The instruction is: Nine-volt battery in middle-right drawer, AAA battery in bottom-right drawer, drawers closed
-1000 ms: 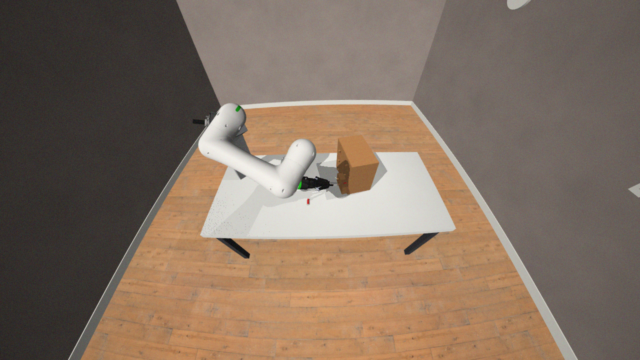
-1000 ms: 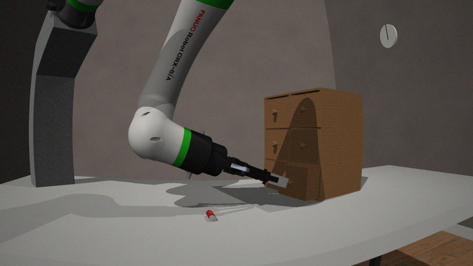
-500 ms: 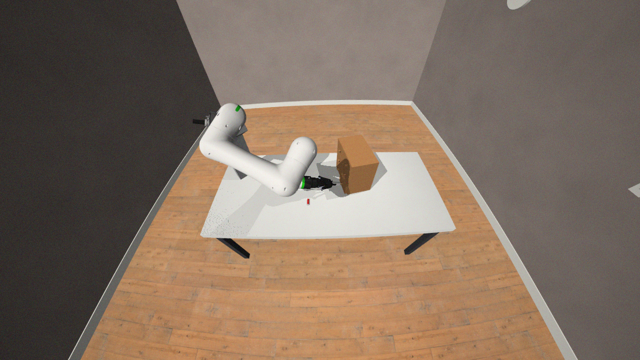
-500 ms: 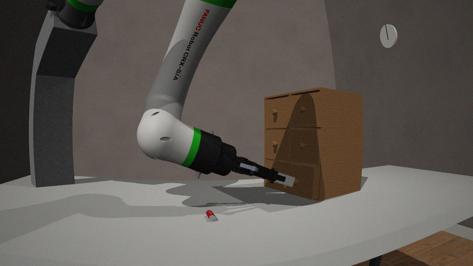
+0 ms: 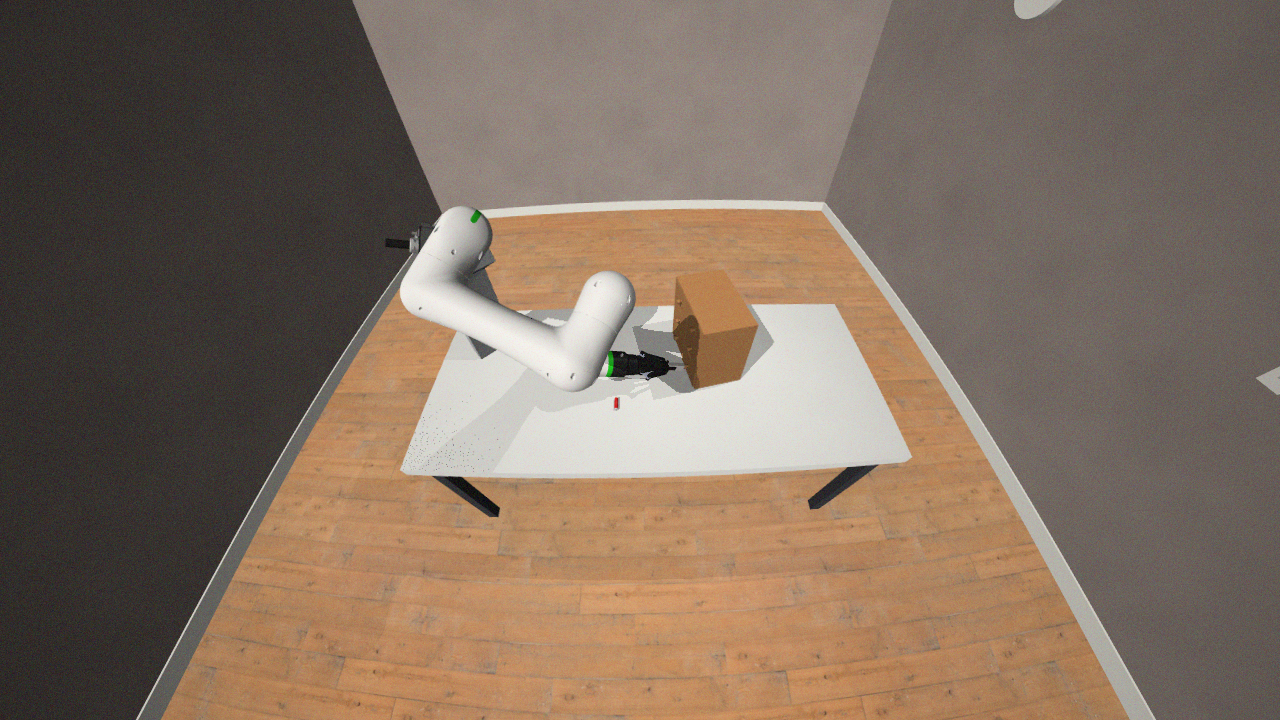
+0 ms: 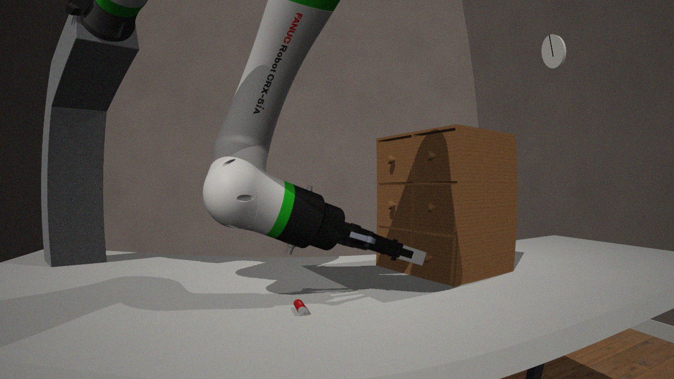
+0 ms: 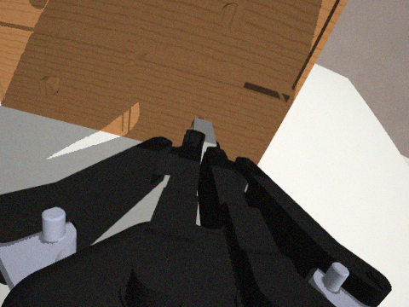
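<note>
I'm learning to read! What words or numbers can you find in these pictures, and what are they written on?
"FANUC Robot CRX-5iA": along the white arm, with FANUC in red and the rest in black.
The red battery on the table: no writing can be made out.
The wooden chest: no writing.
The round wall clock: no numbers, just a line.

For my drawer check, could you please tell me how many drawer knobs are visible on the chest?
5: top row left and right, middle row left and right, bottom left; the shut end effector may hide the bottom-right one.
</note>
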